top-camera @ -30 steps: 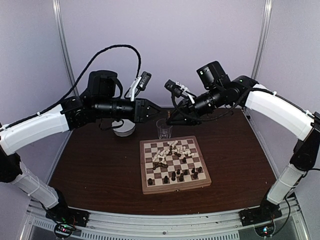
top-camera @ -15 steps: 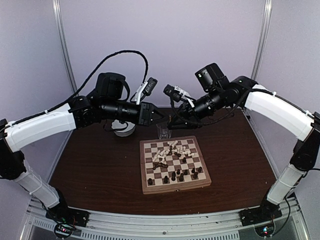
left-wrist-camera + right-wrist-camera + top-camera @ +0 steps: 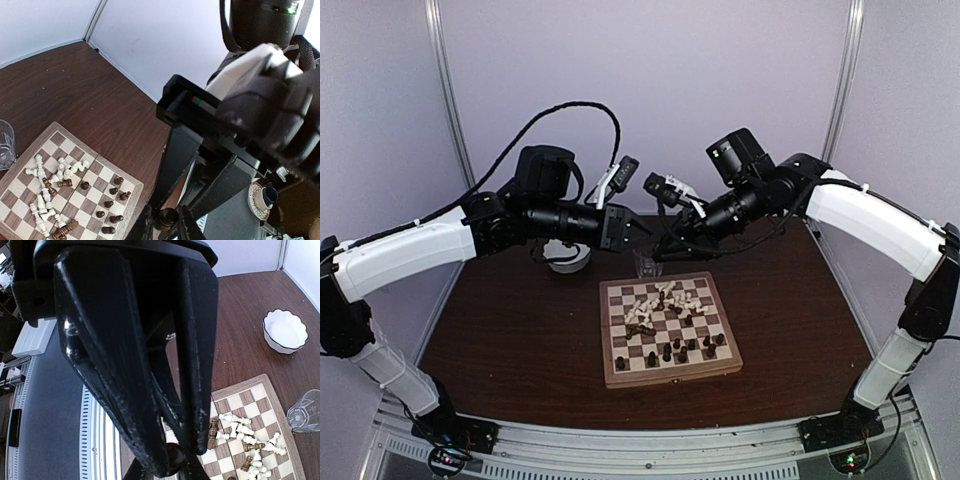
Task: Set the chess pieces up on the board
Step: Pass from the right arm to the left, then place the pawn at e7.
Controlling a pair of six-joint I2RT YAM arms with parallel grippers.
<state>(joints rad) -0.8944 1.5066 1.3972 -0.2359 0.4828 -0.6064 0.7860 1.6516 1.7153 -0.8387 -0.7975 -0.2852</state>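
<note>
Looks like a mid-air handover. The right hand (image 3: 172, 460) is clenched on a dark piece (image 3: 167, 216), and the left hand (image 3: 166, 227) has fingers either side of the same piece; can't tell if it's gripping yet. Best: left clamps firm before right lets go, both steady, no twist. Board (image 3: 672, 378) sits mid table (image 3: 520, 330), below the hands. White pieces (image 3: 665, 297) lie toppled in a heap on its far half w/ a few dark ones. Dark pawns (image 3: 667, 350) stand scattered on the near rows.
</note>
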